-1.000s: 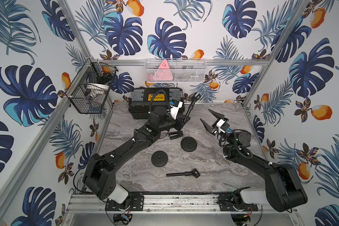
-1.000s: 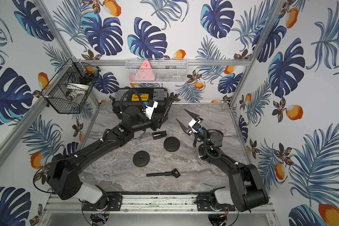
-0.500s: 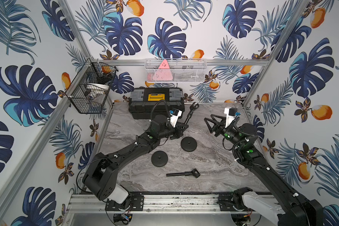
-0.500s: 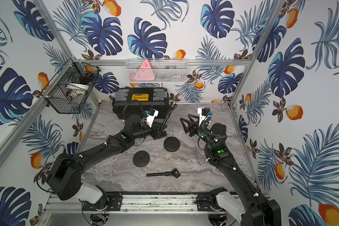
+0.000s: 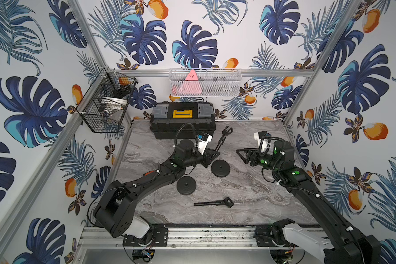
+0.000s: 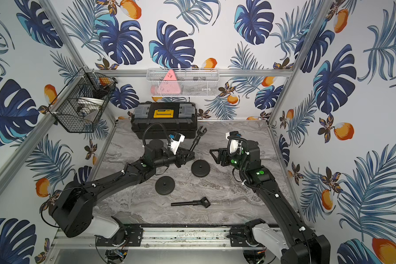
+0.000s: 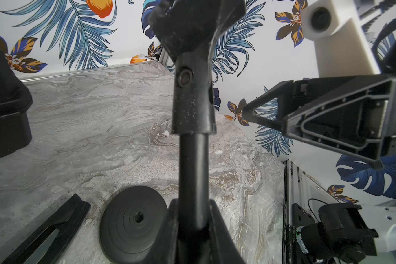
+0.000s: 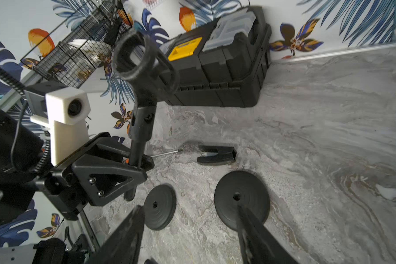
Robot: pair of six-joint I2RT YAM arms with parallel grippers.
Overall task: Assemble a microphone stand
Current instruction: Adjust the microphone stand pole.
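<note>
My left gripper [image 5: 212, 156] [image 6: 188, 156] [image 7: 193, 206] is shut on a black stand pole [image 7: 193, 169] [image 8: 138, 146], held tilted above the table. The pole's microphone clip [image 5: 228, 130] [image 6: 201, 130] [image 8: 135, 57] is at its raised end. Two round black bases lie flat: one [image 5: 220, 168] [image 6: 200, 168] [image 8: 241, 198] just right of the left gripper, one [image 5: 186, 185] [image 6: 165, 185] [image 8: 160, 210] nearer the front. A second pole with clip [image 5: 214, 202] [image 6: 191, 203] lies on the table further forward. My right gripper [image 5: 241, 154] [image 6: 215, 154] [image 8: 188, 228] is open and empty, pointing at the held pole from the right.
A black toolbox [image 5: 183, 120] [image 6: 164, 118] stands against the back wall. A small black forked piece [image 8: 216, 155] [image 7: 50, 228] lies on the table near the left gripper. A wire basket [image 5: 105, 107] and a white mesh tray [image 5: 205, 83] hang on the walls.
My right arm has come lower and its gripper has turned level, pointing left. The left gripper has come slightly lower and forward with the pole.
</note>
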